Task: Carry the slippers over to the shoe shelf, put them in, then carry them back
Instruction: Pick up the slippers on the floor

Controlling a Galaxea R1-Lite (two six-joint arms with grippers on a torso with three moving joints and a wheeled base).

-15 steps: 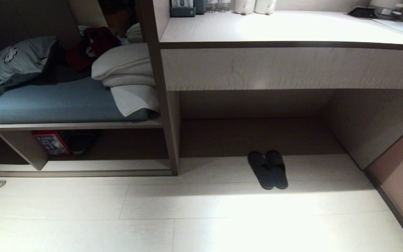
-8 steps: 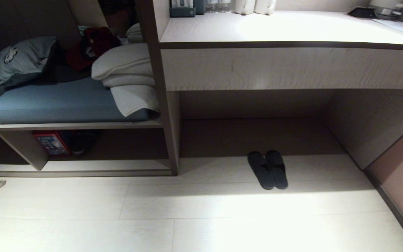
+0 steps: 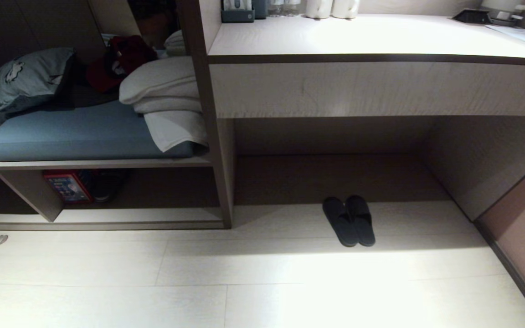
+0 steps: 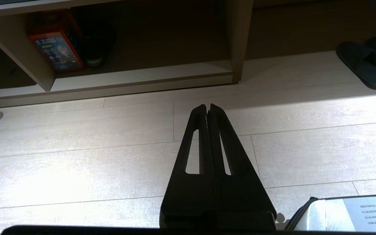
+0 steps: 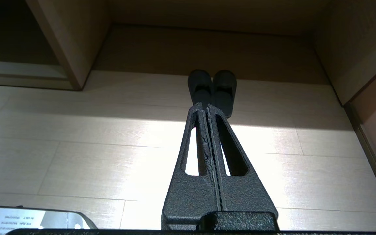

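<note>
Floorboards (image 3: 253,273) of pale wood-grain run across the room, brightly lit in a band before the furniture and shaded closer to it. The slippers (image 3: 349,221) lie side by side on the floor, touching each other, toes pointing into the recess under the worktop (image 3: 372,34), at its front edge. To their left, past an upright panel, the shoe shelf (image 3: 107,216) sits low under a blue cushioned bench (image 3: 80,132) piled with pillows (image 3: 162,86); a red box (image 3: 67,186) and a dark shoe (image 3: 105,184) stand inside it. The left end effector (image 4: 206,107) hangs over bare floor before the shelf, fingers pressed together. The right end effector (image 5: 204,106) is likewise pressed together and empty, pointing toward the slippers.
</note>
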